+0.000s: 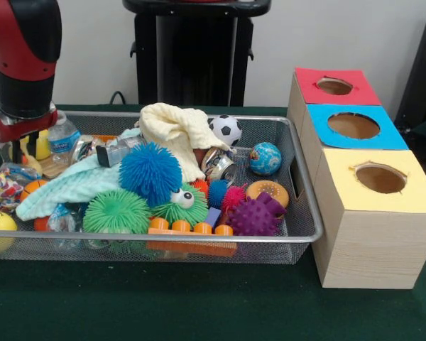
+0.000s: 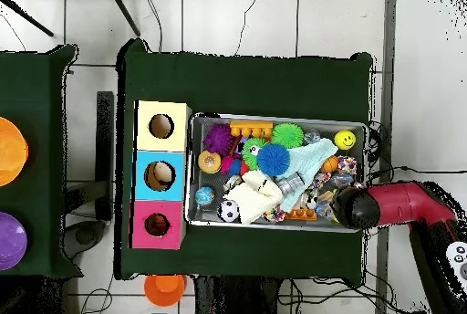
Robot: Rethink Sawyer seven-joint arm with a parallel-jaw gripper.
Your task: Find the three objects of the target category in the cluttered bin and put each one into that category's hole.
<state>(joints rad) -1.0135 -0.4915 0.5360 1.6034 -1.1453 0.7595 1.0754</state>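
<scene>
While the yellow duck (image 1: 41, 144) sits at the upper left of the wire bin (image 1: 298, 234), the tool (image 1: 18, 145) hangs just beside it, its fingers partly open. Searching seems underway; next it likely must grip the duck and cross to the red-topped hole (image 1: 334, 86) at upper right.

Bright, even light (soft shadows), slight blur
</scene>
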